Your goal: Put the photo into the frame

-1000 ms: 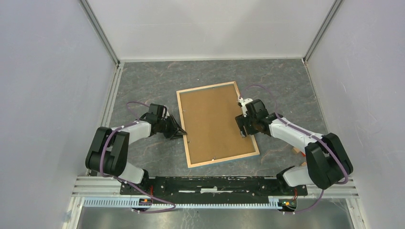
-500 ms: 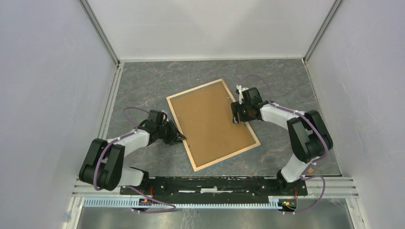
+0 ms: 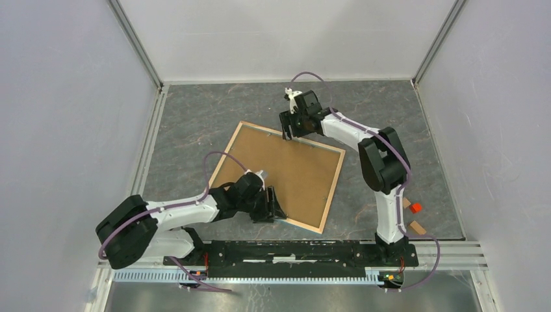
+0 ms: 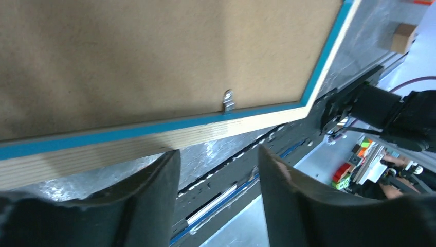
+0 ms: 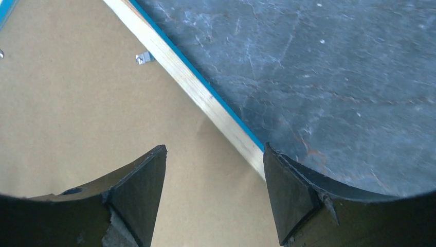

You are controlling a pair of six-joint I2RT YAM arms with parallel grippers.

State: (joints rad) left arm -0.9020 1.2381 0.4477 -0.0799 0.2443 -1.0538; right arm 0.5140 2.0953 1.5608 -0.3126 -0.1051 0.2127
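Grey marbled worktop [image 3: 195,117] inside a white-walled enclosure carries the frame [image 3: 333,192], which lies face down near the middle, turned at an angle to the arms. Its back shows a pale wood rim around a plain brown backing board [image 3: 282,172]. A bright blue edge peeks out along the rim in both wrist views, and small metal tabs [image 4: 228,100] sit over the board's border. The photo is nowhere in view, and whether it already lies under the board cannot be told. The left gripper [image 3: 271,207] sits at the frame's near edge with its fingers apart and nothing between them, the rim just beyond their tips. The right gripper [image 3: 292,127] is over the middle of the far edge, fingers likewise spread, one above the board and one above the rim and the worktop beyond. The frame looks light, stiff and flat, so it is probably hard to lift except at an edge. Its clear pane would make it fragile, so the wood rim seems the safest hold. The tabs look small and fiddly, likely needing a careful fingertip push.
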